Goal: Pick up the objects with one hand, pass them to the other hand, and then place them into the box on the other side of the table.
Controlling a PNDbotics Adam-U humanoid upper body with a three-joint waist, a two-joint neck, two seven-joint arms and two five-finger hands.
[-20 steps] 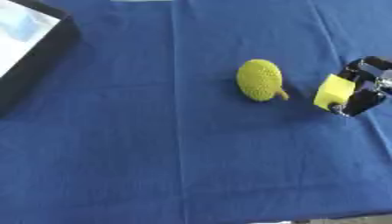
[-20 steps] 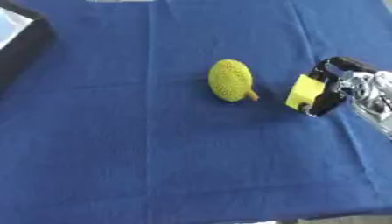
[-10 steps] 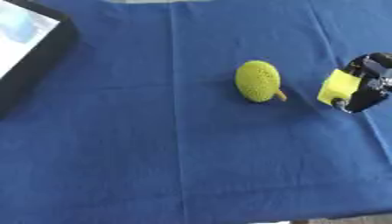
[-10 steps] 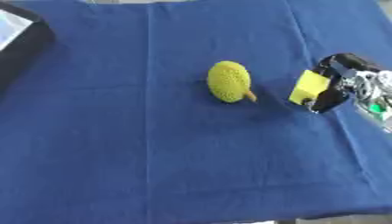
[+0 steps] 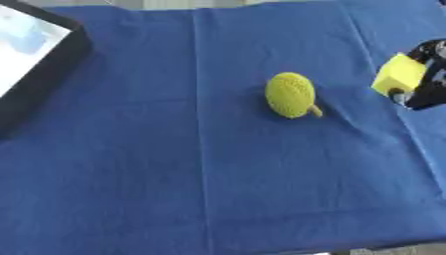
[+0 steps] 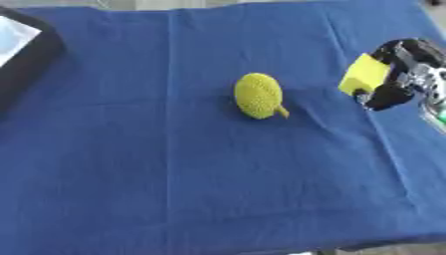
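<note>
Blue-clothed tabletop [image 6: 174, 189] lies mostly bare. Box [image 5: 39, 64] is cut off at the upper left corner. Bumpy green fruit [image 6: 259, 95] sits centre. Right hand [image 6: 402, 74], partly cropped at the right edge, has its fingers grasping a yellow block [image 6: 364, 74].

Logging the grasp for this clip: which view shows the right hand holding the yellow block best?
The right eye view. There the right hand shows with its fingers curled round the yellow block, wrist included. The left eye view cuts the hand off at the picture's right edge, showing only the block and part of the dark fingers.
</note>
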